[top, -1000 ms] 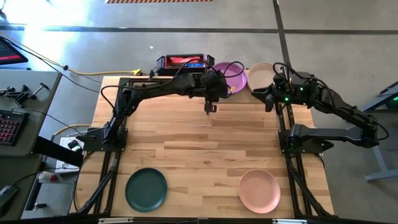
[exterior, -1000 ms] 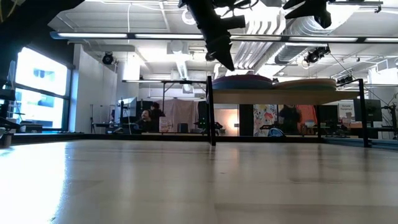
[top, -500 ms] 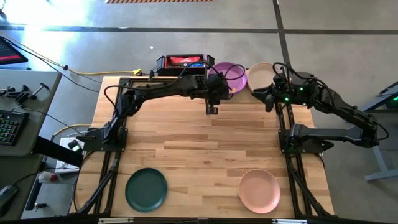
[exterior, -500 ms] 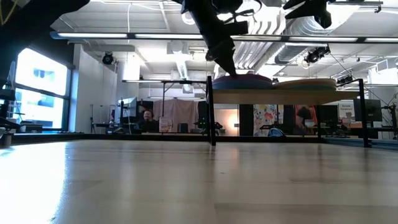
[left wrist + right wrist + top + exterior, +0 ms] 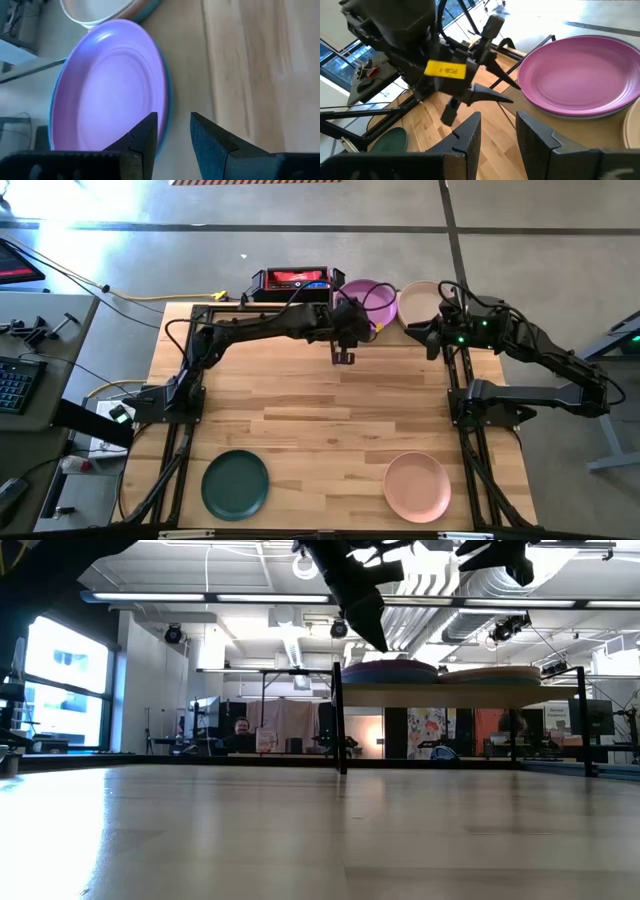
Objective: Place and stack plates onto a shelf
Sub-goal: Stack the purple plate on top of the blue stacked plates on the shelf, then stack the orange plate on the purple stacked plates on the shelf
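Slowly my left gripper nears the shelf, fingers spread, empty; purple plate looks light, stiff: grab its rim.

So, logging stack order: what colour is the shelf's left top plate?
Purple plate, clearest in left wrist view.

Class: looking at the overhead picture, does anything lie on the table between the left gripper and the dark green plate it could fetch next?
Nothing visible does. Only bare tabletop lies between the left gripper, near the shelf, and the dark green plate at the near edge.
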Action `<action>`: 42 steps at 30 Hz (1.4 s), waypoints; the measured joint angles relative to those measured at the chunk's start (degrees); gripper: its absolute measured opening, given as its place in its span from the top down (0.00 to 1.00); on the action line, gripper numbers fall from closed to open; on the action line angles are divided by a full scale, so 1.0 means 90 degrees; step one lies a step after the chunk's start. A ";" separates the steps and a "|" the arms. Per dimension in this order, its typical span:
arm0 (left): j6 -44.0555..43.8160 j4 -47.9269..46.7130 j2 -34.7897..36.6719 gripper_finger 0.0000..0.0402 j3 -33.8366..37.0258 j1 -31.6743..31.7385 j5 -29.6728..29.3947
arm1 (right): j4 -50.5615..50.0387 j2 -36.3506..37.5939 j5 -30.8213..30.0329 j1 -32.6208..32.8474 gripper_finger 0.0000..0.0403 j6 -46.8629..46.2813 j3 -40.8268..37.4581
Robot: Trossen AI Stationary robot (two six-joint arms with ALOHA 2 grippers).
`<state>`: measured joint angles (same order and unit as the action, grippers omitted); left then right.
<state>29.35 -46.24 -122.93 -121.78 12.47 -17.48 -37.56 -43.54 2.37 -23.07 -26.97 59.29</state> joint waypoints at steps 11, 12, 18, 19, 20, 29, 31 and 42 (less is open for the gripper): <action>-0.0305 -0.0022 -0.0223 0.74 0.0015 0.0303 0.0458 | 0.0000 0.0002 -0.0002 -0.0002 0.74 0.0001 0.0000; -0.0308 -0.0007 -0.0221 0.74 0.0011 0.0314 0.0519 | 0.0000 0.0002 -0.0002 -0.0002 0.74 0.0001 0.0000; -0.0490 -0.0077 -0.0274 0.74 0.0007 0.0294 0.0838 | -0.0007 0.0002 -0.0007 0.0000 0.74 -0.0001 0.0000; -0.0517 -0.0046 -0.0274 0.74 0.0007 0.0267 0.0866 | -0.0009 0.0002 -0.0007 -0.0002 0.74 -0.0001 0.0000; -0.0528 -0.0046 -0.0274 0.74 0.0007 0.0235 0.0895 | -0.0010 0.0002 -0.0007 -0.0002 0.74 -0.0001 0.0000; -0.0578 -0.0341 -0.0274 0.74 0.0007 -0.0032 0.0844 | -0.0026 0.0002 -0.0007 -0.0002 0.74 -0.0001 0.0000; -0.0509 -0.0278 -0.0274 0.74 0.0007 -0.0085 0.0366 | -0.0060 0.0002 -0.0007 -0.0002 0.74 -0.0001 0.0000; -0.0653 0.0090 -0.0274 0.74 0.0007 -0.0097 -0.0119 | -0.0097 0.0002 0.0255 0.0000 0.74 -0.0004 0.0000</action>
<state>23.47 -45.44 -125.40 -121.71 11.60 -18.55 -38.44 -43.53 4.66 -23.07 -27.00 59.29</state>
